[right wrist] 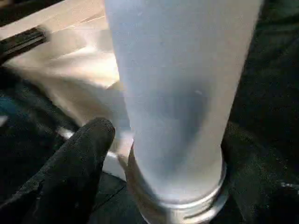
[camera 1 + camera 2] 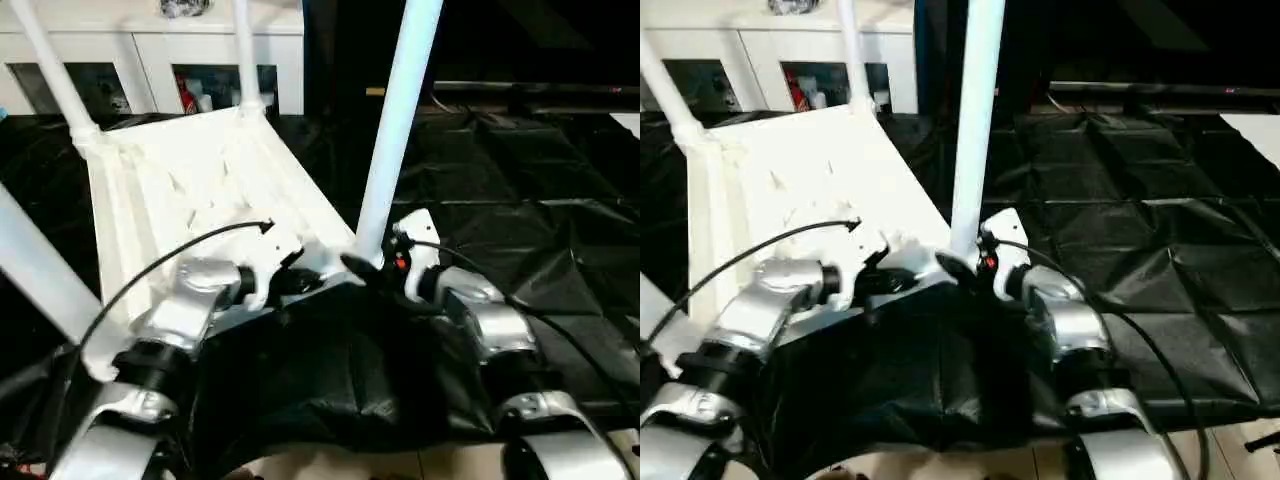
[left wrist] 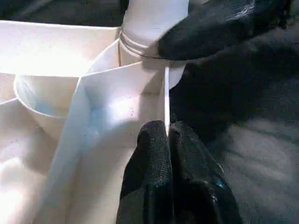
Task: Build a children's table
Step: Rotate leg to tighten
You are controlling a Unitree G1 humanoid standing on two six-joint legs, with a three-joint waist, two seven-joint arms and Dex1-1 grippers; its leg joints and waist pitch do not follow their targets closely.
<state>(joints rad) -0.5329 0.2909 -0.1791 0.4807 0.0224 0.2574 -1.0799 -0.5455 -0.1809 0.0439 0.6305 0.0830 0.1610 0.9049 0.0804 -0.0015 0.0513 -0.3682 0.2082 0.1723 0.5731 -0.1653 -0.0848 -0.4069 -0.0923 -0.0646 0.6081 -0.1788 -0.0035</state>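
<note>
The children's table [image 2: 200,190] lies upside down on a black sheet [image 2: 520,230], legs pointing up. The last white leg [image 2: 395,130] stands in the near corner socket [image 3: 140,42]. The left claw [image 3: 166,140] is pinched shut on the thin edge of the table top beside that socket, holding it steady. The right claw [image 2: 365,268] wraps the bottom of the leg, one finger [image 1: 74,168] beside it. I think the leg is being fixed in. Next it needs a turn or push until it sits tight.
</note>
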